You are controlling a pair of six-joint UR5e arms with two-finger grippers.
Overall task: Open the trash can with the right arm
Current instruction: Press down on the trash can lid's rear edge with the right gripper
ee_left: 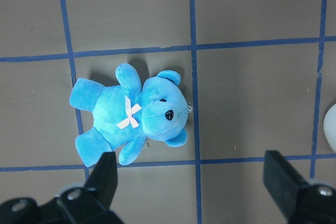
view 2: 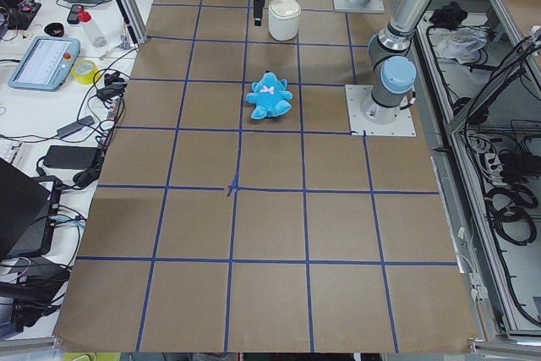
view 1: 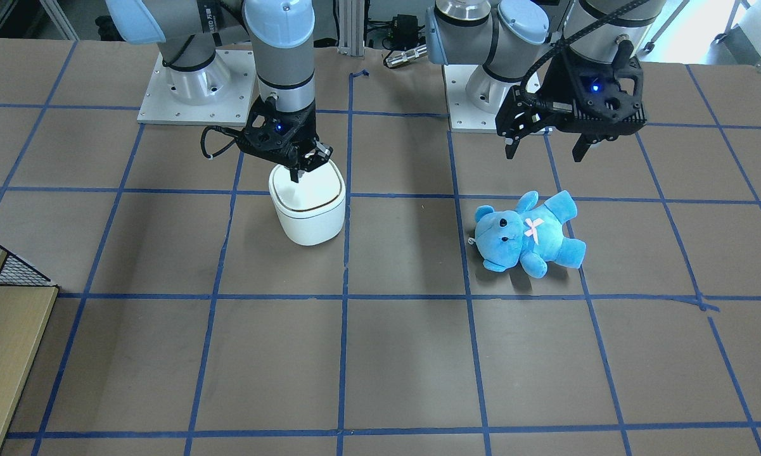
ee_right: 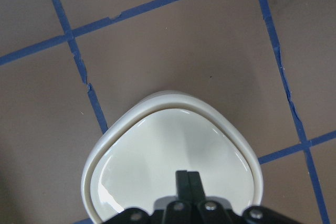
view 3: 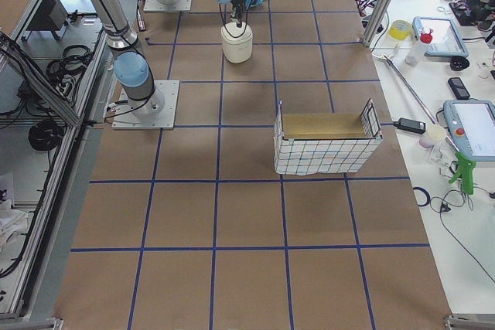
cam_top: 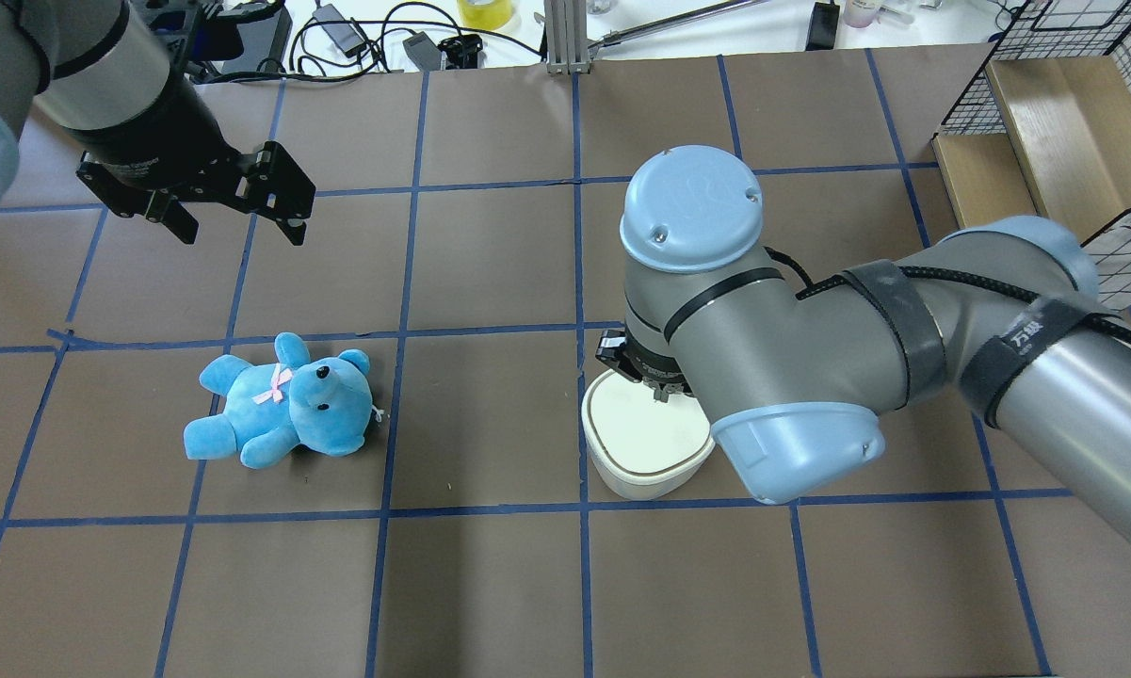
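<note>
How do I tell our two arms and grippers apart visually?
Both are silver tubes with light-blue joint caps. Right arm: black cable under black straps, thin loop at the wrist. Left arm: thick ribbed black hose. Right gripper and left gripper: black, two-finger, blue light.

The right arm [cam_top: 810,377] reaches forward with its wrist turned straight down. The right hand [view 1: 296,174] points downward, its two fingers [ee_right: 181,182] pressed tightly together. The left arm [cam_top: 104,85] holds the left hand [view 1: 544,154] raised, also pointing down, with its fingers [ee_left: 105,174] spread wide apart.
</note>
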